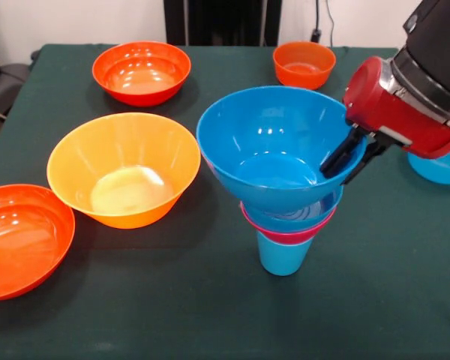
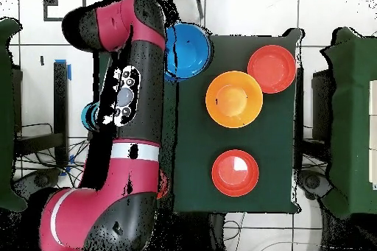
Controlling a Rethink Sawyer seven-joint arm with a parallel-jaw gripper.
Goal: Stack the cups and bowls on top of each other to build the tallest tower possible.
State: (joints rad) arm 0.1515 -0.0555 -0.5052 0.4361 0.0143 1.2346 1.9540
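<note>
The two black fingers (image 1: 336, 161) of the gripper (image 1: 350, 160) stand narrow astride the right rim of the large glossy blue plastic bowl (image 1: 274, 146), one inside and one outside, apparently pinching its wall. That bowl is held mouth-up just above the tower (image 1: 285, 217) near the table's (image 1: 405, 300) middle, axis vertical. It hovers over a small blue bowl (image 1: 322, 214), a pink bowl (image 1: 285, 235) and a light blue tapered cup (image 1: 283, 256).

tower (image 1: 285, 187) centre | wide bowl (image 1: 124, 169) left of it | small bowl (image 1: 304, 64) behind
</note>
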